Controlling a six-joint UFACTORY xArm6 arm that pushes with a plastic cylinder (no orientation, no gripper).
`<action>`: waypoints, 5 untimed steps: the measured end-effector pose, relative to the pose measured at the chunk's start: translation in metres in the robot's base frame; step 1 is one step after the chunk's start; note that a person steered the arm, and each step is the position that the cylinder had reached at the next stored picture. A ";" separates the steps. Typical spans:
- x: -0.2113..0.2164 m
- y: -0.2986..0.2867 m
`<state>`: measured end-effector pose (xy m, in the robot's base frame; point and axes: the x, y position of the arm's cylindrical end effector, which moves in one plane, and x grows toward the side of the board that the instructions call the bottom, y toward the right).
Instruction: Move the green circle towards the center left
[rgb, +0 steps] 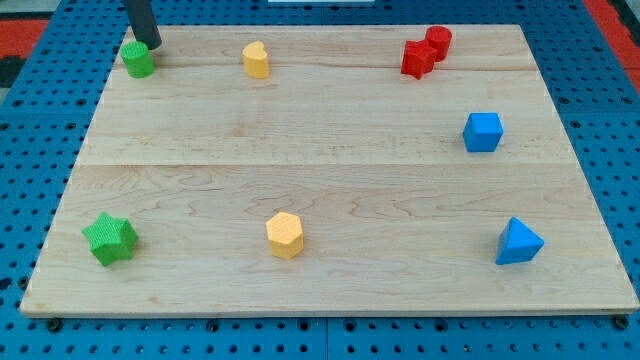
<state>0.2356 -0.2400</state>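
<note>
The green circle (138, 60) is a short green cylinder at the top left corner of the wooden board (330, 150). My tip (152, 45) is the lower end of the dark rod; it sits right at the circle's upper right side, touching or nearly touching it. The rod comes down from the view's top edge.
A green star (110, 238) lies at the bottom left. A yellow heart (257, 60) is at the top, a yellow hexagon (285, 235) at the bottom middle. Two red blocks (425, 52) sit together at the top right. A blue cube (482, 132) and a blue triangle (518, 242) are on the right.
</note>
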 end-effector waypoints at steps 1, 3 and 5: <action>0.004 -0.017; 0.042 -0.012; 0.095 0.010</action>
<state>0.3304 -0.2299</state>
